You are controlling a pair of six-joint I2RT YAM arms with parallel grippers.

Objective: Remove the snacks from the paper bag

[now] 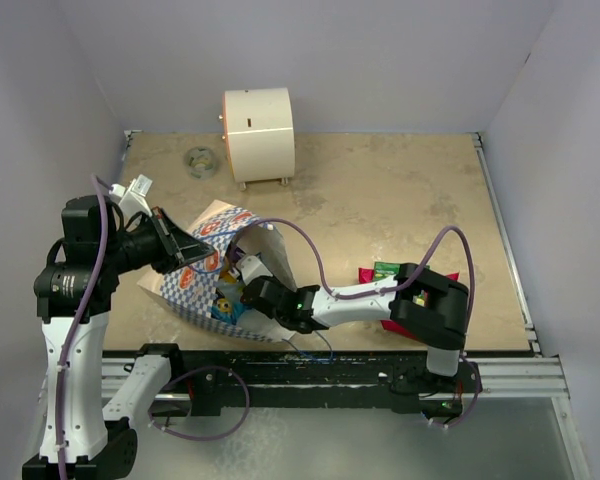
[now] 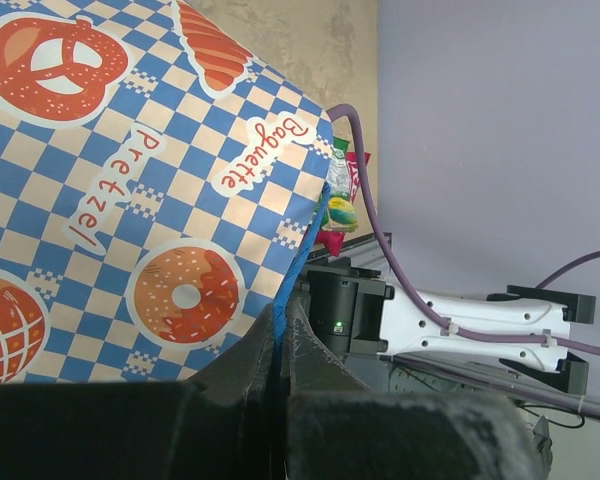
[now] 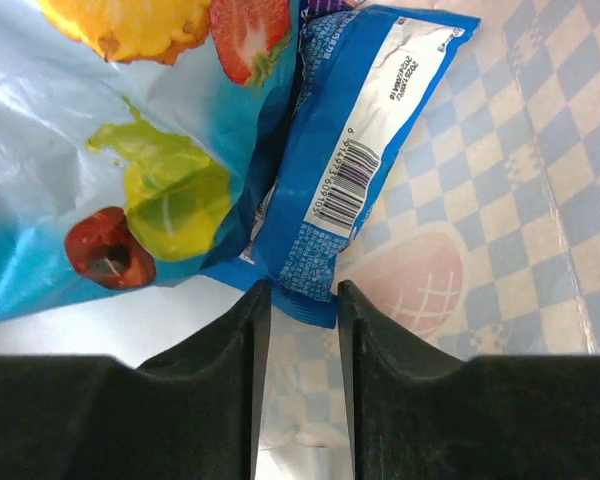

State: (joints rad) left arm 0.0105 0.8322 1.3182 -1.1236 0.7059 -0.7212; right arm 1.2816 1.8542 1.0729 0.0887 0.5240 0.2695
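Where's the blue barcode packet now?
Right wrist view: blue barcode packet lies inside the paper bag, near end at the right gripper, right of the fruit-printed packet.

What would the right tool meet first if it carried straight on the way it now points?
Probably the blue barcoded packet: its near end lies at the parted fingertips of the right tool, inside the paper bag. A fruit-printed packet lies beside it; depth is unclear.

The blue-and-white checkered paper bag [image 2: 130,200] is smooth, matt printed paper, thin enough inside for the checks to show through. The blue barcode-marked snack packet [image 3: 345,150] and the pale-blue fruit-printed packet [image 3: 110,150] are glossy, crinkled plastic film. The right gripper [image 3: 297,300] has matt black plastic fingers [image 3: 210,400]. The beige mottled tabletop [image 1: 400,200] looks dull and stone-like.
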